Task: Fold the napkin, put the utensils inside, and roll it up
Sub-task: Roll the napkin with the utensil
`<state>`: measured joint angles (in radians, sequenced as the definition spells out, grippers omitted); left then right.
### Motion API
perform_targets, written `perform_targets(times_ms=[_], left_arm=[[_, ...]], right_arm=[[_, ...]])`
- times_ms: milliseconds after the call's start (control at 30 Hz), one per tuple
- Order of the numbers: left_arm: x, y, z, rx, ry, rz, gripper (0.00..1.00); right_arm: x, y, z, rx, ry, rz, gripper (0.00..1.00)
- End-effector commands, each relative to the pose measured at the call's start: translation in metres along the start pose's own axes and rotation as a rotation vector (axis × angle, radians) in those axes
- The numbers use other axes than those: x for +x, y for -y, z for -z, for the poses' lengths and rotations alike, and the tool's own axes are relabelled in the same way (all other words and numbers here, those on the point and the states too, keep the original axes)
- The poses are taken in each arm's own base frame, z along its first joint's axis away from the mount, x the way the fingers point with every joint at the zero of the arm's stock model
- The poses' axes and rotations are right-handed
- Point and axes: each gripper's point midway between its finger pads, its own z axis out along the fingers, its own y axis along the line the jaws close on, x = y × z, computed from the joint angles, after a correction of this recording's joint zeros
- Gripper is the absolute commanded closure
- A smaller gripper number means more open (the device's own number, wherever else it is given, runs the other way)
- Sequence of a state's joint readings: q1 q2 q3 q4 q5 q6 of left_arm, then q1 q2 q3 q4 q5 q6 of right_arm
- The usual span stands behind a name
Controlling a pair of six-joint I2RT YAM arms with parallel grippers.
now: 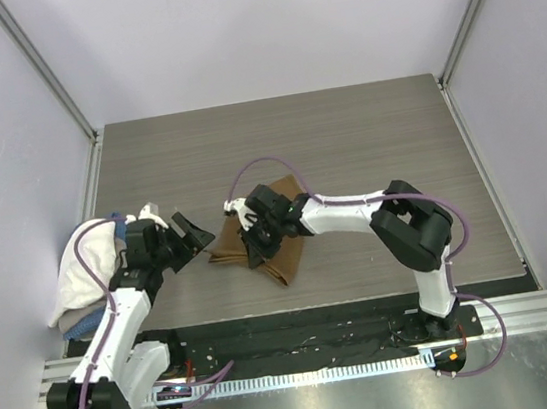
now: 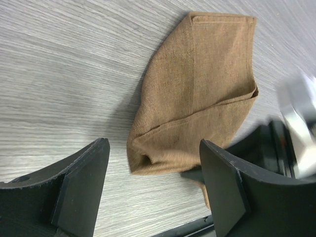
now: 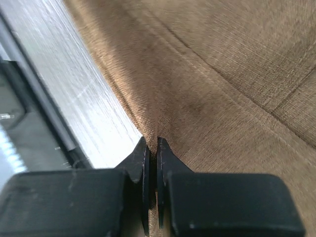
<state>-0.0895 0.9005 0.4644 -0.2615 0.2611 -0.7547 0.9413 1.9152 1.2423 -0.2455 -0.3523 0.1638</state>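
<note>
The tan-brown napkin (image 1: 288, 255) lies folded on the table's middle, with its rolled fold end (image 2: 197, 89) facing my left gripper. My left gripper (image 1: 195, 237) stands open just left of the napkin. In the left wrist view its fingers flank the fold end without touching it (image 2: 153, 144). My right gripper (image 1: 257, 245) is down on the napkin's near-left part. Its jaws (image 3: 152, 143) are shut, pinching the cloth's edge (image 3: 222, 89). The utensils are out of view.
A white cloth (image 1: 85, 270) is bunched over a blue cloth (image 1: 80, 321) at the table's left edge, beside my left arm. The grey wood-grain table (image 1: 365, 132) is walled on three sides. A metal rail (image 1: 324, 359) runs along the near edge.
</note>
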Motion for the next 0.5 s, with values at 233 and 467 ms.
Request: perform_targets(times_ms=[233, 467], left_arm=[[0.02, 0.03, 0.025, 0.176, -0.017, -0.047, 0.24], [0.072, 0.056, 0.035, 0.282, -0.319, -0.003, 0.25]], right_arm=[[0.014, 0.007, -0.01, -0.291, -0.142, -0.323, 0.99], [0.021, 0.018, -0.017, -0.285, -0.162, -0.363, 0.99]])
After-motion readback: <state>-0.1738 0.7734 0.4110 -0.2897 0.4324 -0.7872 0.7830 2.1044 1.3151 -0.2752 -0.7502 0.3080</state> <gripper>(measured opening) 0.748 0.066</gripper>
